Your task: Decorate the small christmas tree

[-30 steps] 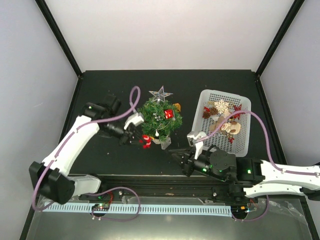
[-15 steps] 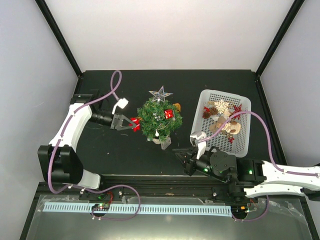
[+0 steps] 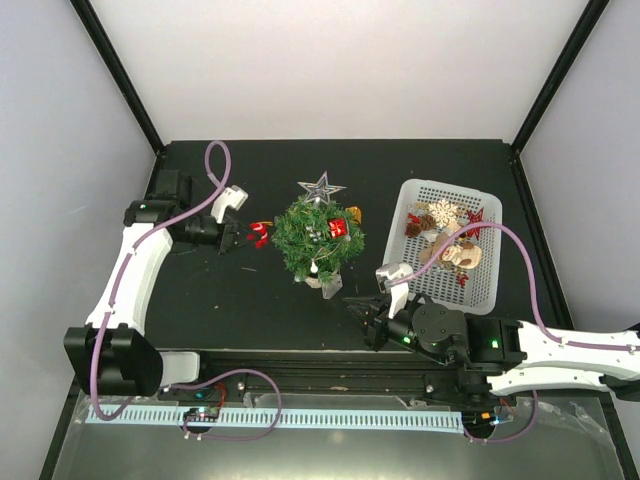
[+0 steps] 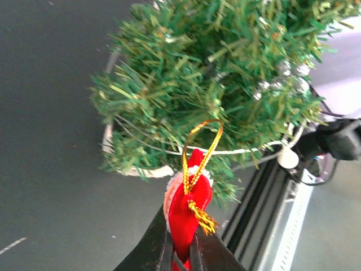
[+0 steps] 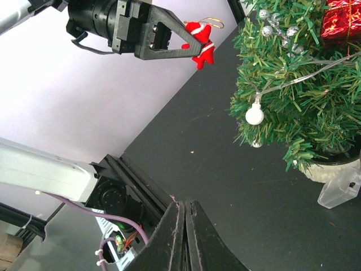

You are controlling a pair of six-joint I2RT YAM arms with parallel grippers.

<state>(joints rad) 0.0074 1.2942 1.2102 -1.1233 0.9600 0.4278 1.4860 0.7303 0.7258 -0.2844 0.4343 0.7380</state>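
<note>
left gripper (image 3: 246, 235) (pinching red ornament (image 3: 262, 233)), small christmas tree (image 3: 318, 238) just ahead

The black table (image 3: 240, 300) carries the small christmas tree (image 3: 318, 236) near its middle, upright in its white pot (image 5: 333, 166), a small clear plastic piece (image 3: 330, 289) just beside the pot, and a white mesh basket (image 3: 482, 288) of ornaments (image 3: 452, 250) to the right

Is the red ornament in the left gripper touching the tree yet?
Apart. The right wrist view shows open background between the red ornament, pinched in the left gripper, and the nearest branches of the small christmas tree.
</note>
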